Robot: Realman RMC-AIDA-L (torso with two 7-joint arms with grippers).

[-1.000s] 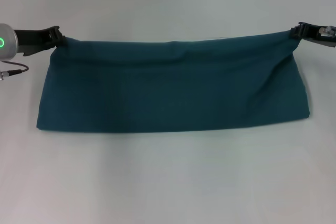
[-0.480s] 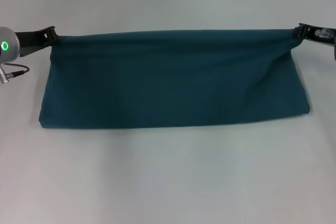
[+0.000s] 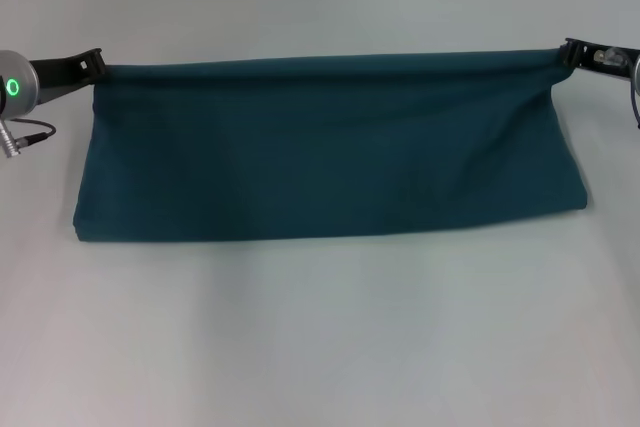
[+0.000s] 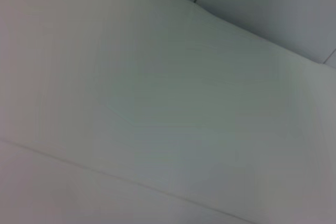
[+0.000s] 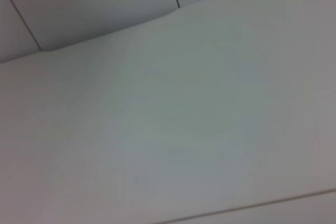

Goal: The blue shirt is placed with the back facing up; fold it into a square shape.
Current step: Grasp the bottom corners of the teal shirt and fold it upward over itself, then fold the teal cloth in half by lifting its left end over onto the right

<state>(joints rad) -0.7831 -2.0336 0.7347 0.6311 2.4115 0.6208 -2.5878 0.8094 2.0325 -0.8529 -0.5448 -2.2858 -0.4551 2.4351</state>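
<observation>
The blue shirt [image 3: 330, 147] is a dark teal cloth folded into a long band across the white table [image 3: 320, 337] in the head view. Its far edge is pulled taut and lifted between the two grippers; its near edge rests on the table. My left gripper [image 3: 97, 62] is shut on the shirt's far left corner. My right gripper [image 3: 570, 52] is shut on the far right corner. No lettering shows. Both wrist views show only bare white table and grey floor, no shirt and no fingers.
The white table surface [image 4: 157, 108] fills the wrist views, with its edge and grey floor tiles [image 5: 105, 3] beyond. A black cable [image 3: 25, 132] hangs from the left arm at the table's left side.
Both grippers have moved farther away and slightly outward, drawing the shirt's far edge straight and taut. The slack and wrinkles along that edge have gone.
</observation>
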